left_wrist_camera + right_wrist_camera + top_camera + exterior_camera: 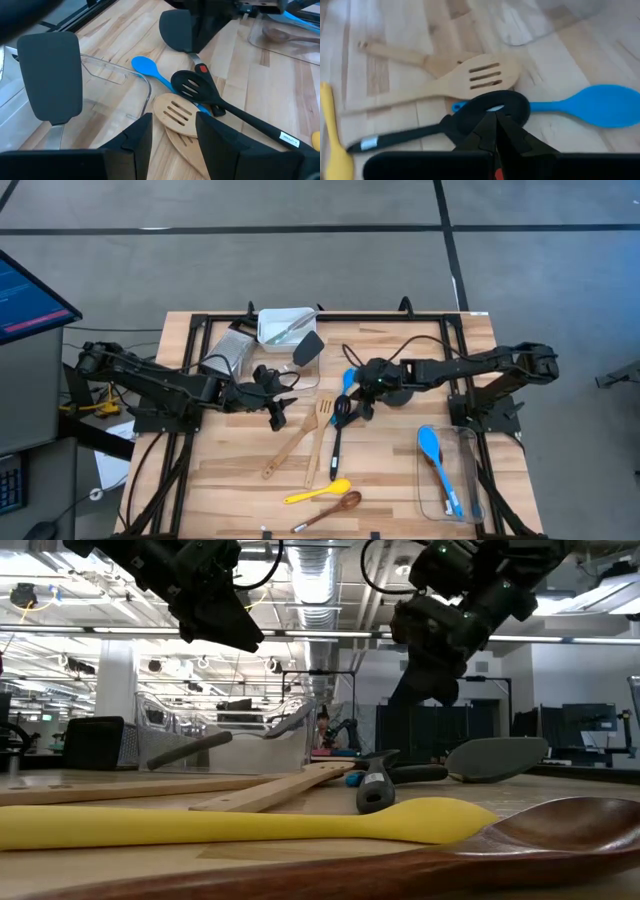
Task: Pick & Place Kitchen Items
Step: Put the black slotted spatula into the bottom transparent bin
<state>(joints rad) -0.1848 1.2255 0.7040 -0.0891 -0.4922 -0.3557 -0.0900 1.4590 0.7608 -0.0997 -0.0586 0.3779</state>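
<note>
Over on the left side, the left gripper (276,416) is just hanging above the table with its jaws apart and nothing between them. Ahead of those jaws in its wrist view sits the pile: a wooden slotted turner (175,114) lying on a wooden spoon, a black slotted spoon (192,88) across them, and a blue silicone spoon (146,65) poking out underneath. Off to one side of the jaws is a grey spatula (50,75), resting in a clear plastic tub (283,326).

Moving right, the right gripper (358,406) is the busy one. Its jaws look pinched together right over the head of the black slotted spoon (496,107), but honestly I can't tell if they're clamped on it or just closed above it. The wooden slotted turner (480,76) lies just beyond the jaw tips, and the blue spoon's bowl (600,105) is off to one side.

Far right, another clear tub (450,475) already holds a blue spoon (432,448).

If it were me, I'd grab the black spoon at the neck and lift straight up, since it's overlapping the turner and the blue one and a sideways drag would probably pull those along.
</note>
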